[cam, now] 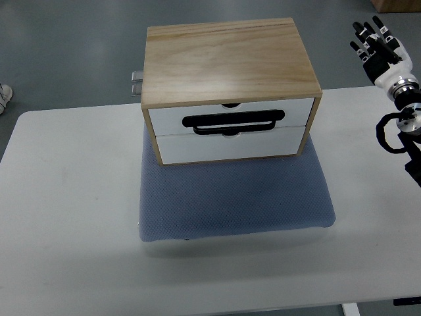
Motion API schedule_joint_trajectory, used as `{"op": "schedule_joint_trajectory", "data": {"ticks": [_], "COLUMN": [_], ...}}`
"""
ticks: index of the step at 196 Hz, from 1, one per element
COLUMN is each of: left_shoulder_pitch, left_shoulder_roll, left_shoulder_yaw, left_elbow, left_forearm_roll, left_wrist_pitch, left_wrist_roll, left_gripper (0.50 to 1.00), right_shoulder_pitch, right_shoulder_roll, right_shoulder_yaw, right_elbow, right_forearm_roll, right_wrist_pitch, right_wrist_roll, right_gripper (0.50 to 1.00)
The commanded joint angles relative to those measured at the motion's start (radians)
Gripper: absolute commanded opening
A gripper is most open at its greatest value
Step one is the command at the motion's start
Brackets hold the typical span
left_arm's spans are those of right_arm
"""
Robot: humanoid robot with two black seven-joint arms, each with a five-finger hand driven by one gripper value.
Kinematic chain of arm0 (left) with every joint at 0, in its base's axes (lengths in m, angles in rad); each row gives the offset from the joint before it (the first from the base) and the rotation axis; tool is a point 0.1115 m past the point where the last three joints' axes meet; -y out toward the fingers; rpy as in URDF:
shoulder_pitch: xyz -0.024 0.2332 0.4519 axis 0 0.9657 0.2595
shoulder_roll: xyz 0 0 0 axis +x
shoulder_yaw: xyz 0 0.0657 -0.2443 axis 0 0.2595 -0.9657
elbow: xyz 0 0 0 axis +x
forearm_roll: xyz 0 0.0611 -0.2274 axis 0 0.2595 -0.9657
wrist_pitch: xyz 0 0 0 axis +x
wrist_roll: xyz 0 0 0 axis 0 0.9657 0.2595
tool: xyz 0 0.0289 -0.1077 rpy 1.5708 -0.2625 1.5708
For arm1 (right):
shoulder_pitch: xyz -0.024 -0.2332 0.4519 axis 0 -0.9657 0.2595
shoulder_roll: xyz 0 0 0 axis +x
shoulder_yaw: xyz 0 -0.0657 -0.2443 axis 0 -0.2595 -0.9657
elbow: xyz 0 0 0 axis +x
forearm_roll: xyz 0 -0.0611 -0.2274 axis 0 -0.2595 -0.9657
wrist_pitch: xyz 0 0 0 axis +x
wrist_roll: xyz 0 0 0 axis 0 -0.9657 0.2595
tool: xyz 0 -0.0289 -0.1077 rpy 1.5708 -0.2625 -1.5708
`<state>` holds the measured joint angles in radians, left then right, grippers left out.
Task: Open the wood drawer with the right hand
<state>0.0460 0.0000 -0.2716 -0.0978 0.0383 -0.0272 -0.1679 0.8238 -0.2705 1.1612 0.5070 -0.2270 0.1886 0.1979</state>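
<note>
1. Right hand [376,41] sits at the top right corner of my view, raised beyond the far edge of the table [72,197]. Its dark fingers [366,33] are extended and slightly spread, gripping nothing.
2. Behind the hand I see a white wrist segment, then black joint parts and a loop of black cable running down the right edge of the picture.
3. The hand is well apart from the wood drawer box [229,62]; open table surface and grey floor lie between them.
4. Wood drawer box stands upright at the far middle of the table, pale wooden top and sides, front facing me.
5. Two white drawer fronts are stacked in it. The upper drawer [231,110] and the lower drawer [230,146] both look flush with the frame, so I read both as closed.
6. A black handle [233,121] lies on the upper drawer front, just above the seam between the two fronts.
7. A small metal fitting [137,83] sticks out from the box's left side.
8. The box rests on the far part of a blue-grey mat [237,201], which lies flat on the white table and extends toward me.
9. At the left picture edge, on the floor, I see part of a white shoe [4,97].
</note>
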Motion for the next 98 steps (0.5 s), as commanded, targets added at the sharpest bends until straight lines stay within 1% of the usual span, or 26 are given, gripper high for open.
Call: {"op": "schedule_joint_trajectory", "data": {"ticks": [1,98], "left_shoulder_pitch": [0.0,0.0], "left_shoulder_roll": [0.0,0.0], "left_shoulder_yaw": [0.002,0.0], "left_elbow": [-0.002,-0.006], "left_forearm_roll": [0.0,0.0], "left_wrist_pitch": [0.0,0.009], "left_wrist_roll": [-0.001,-0.001], "left_gripper": [1.0,1.0], "right_shoulder_pitch": [0.0,0.008], "right_shoulder_roll": [0.001,-0.001], "right_shoulder_yaw": [0.0,-0.002], "right_elbow": [-0.001,0.001], "right_forearm_roll": [0.0,0.0], "right_wrist_pitch": [0.0,0.0], "right_wrist_roll": [0.0,0.0], "right_gripper": [0.944,0.944]}}
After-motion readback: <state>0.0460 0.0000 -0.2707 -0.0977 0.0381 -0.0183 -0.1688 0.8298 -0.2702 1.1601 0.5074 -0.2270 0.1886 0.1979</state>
